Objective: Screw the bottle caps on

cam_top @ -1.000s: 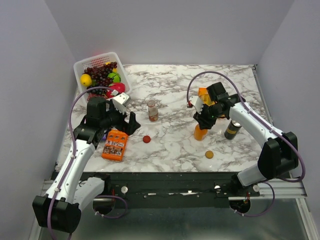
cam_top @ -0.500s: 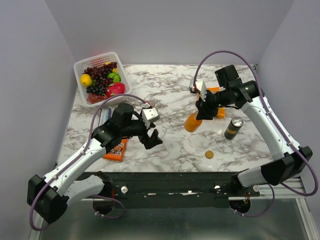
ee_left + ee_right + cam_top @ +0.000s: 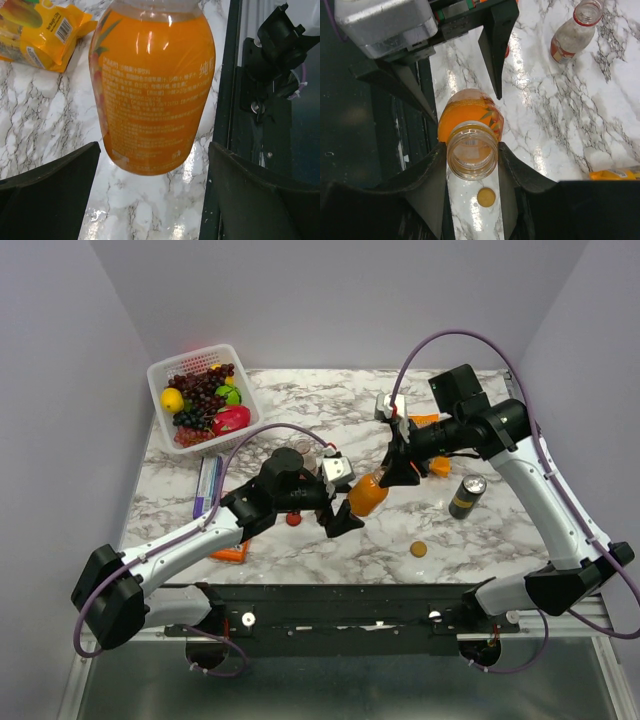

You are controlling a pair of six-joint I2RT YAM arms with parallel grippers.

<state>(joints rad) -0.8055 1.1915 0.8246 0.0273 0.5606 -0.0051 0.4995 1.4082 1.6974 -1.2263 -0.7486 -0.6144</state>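
My right gripper [image 3: 394, 469] is shut on the neck of the orange juice bottle [image 3: 366, 494] and holds it tilted above the table. Its open mouth [image 3: 472, 152] sits between my right fingers [image 3: 427, 186]. My left gripper [image 3: 343, 508] is open, its jaws on either side of the bottle's base [image 3: 152, 85] without touching it. The orange cap [image 3: 418, 550] lies on the marble, also visible below the bottle's mouth in the right wrist view [image 3: 486, 197]. The red cap [image 3: 293, 519] lies beside my left arm. The clear bottle [image 3: 575, 32] stands uncapped behind the left wrist.
A black drink can [image 3: 466, 497] stands right of the bottle. A yellow-orange packet [image 3: 40, 30] lies behind it. A white fruit basket [image 3: 160, 375] is at the back left. An orange box [image 3: 230, 553] and a blue item [image 3: 207, 485] lie on the left.
My right gripper has carried the orange bottle left and toward the front. My left arm has swung right, and its open jaws now flank the bottle's base.
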